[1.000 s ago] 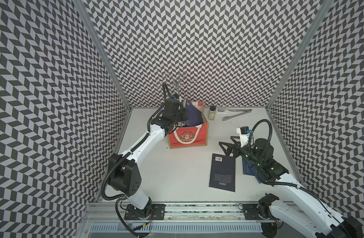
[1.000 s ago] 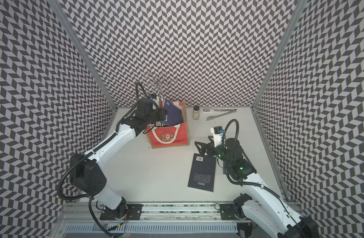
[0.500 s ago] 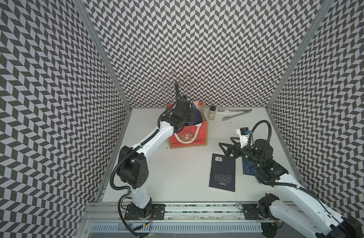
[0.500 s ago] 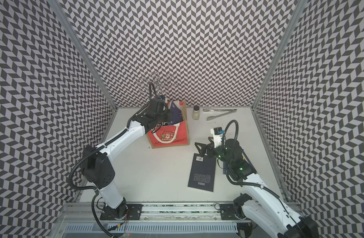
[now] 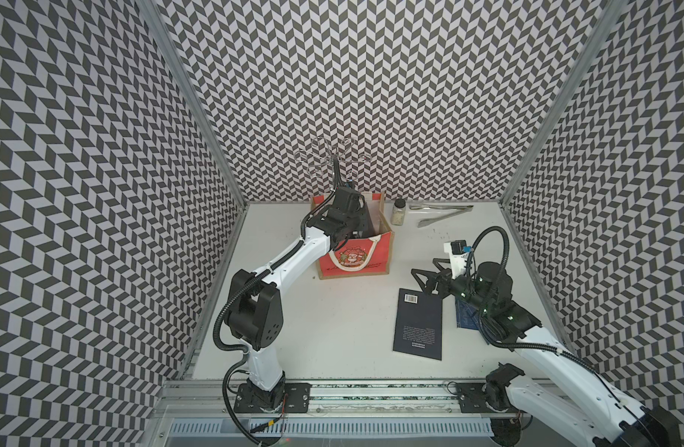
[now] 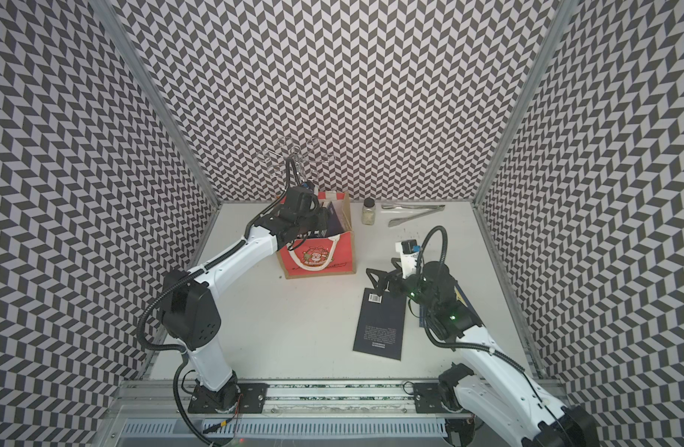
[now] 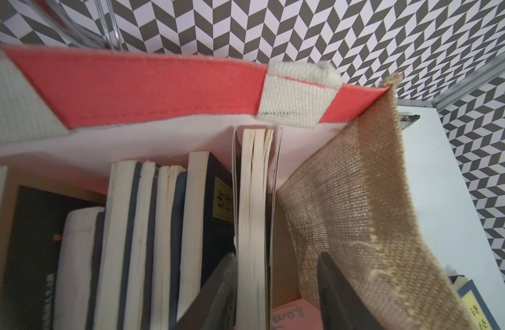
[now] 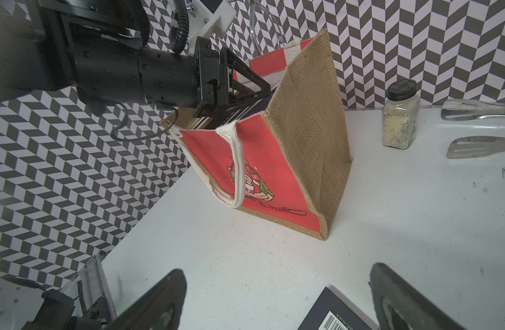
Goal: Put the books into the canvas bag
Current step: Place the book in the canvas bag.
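The canvas bag (image 5: 356, 263) (image 6: 317, 259) (image 8: 274, 171) stands upright at the back of the table, its red front panel facing me. My left gripper (image 7: 277, 257) (image 5: 361, 226) reaches into its mouth. Its jaws are open around a thin book (image 7: 252, 228); one finger touches the book and the other stands clear, by the jute side. Several more books (image 7: 131, 228) stand on edge beside it. A black book (image 5: 418, 325) (image 8: 337, 314) lies flat on the table. My right gripper (image 5: 425, 276) (image 8: 277, 274) hovers open and empty over its barcode end. A navy book (image 5: 464, 317) lies partly under the right arm.
A spice jar (image 5: 398, 212) and metal tongs (image 5: 441, 214) lie at the back, right of the bag. A wire rack (image 5: 330, 156) rises behind the bag. Patterned walls close in the table on three sides.
My left arm shifted a little right over the bag and lowered the navy book a little further into it. Its jaws have parted from the book. The right arm has not moved.
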Controlling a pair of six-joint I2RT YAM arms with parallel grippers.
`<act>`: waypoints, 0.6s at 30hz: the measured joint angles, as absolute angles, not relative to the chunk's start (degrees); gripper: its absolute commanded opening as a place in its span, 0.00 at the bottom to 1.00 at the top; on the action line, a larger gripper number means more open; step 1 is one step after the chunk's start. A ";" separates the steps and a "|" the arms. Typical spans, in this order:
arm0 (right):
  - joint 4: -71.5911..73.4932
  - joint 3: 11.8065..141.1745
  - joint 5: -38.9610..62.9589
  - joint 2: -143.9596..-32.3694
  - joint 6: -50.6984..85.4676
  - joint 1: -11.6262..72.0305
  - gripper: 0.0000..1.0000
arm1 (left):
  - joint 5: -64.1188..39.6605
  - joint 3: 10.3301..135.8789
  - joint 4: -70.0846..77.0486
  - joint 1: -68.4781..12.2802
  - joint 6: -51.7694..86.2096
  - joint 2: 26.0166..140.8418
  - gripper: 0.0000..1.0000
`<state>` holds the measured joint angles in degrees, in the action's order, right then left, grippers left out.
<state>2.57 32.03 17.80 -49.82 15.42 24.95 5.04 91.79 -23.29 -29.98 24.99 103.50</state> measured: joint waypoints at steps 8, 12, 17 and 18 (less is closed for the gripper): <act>0.67 29.78 13.61 -49.89 18.72 24.91 0.99 | 5.04 92.97 -24.32 -29.87 24.14 101.62 0.77; -1.17 29.06 11.64 -52.05 21.58 24.21 0.99 | 4.03 91.77 -24.36 -29.85 22.85 95.37 0.88; -3.20 26.76 10.26 -56.36 25.52 22.55 0.99 | -3.44 83.31 -21.23 -29.89 20.36 81.43 1.00; -3.77 26.22 10.20 -56.77 26.15 22.20 0.99 | -5.43 81.10 -20.40 -29.98 20.14 79.15 1.00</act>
